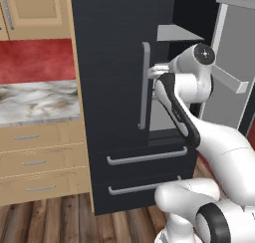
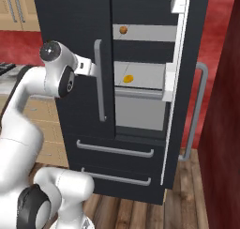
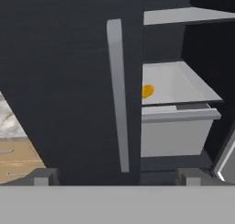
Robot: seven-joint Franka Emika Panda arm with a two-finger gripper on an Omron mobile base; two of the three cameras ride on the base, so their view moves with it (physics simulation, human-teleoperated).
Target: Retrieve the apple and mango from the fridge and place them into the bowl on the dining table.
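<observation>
Mango [image 2: 127,78] lies on grey shelf [image 2: 145,75] inside open black fridge [image 2: 75,26].

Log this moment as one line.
fridge: right door open, left shut | mango: middle shelf | tool: open, empty, facing left door handle

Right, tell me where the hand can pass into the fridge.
The fridge stands with its right door swung open and its left door shut. The opening between them is free. The middle shelf is bare to the right of the mango. The upper shelf is bare beside a small round fruit. The open gripper faces the shut door's handle.
</observation>
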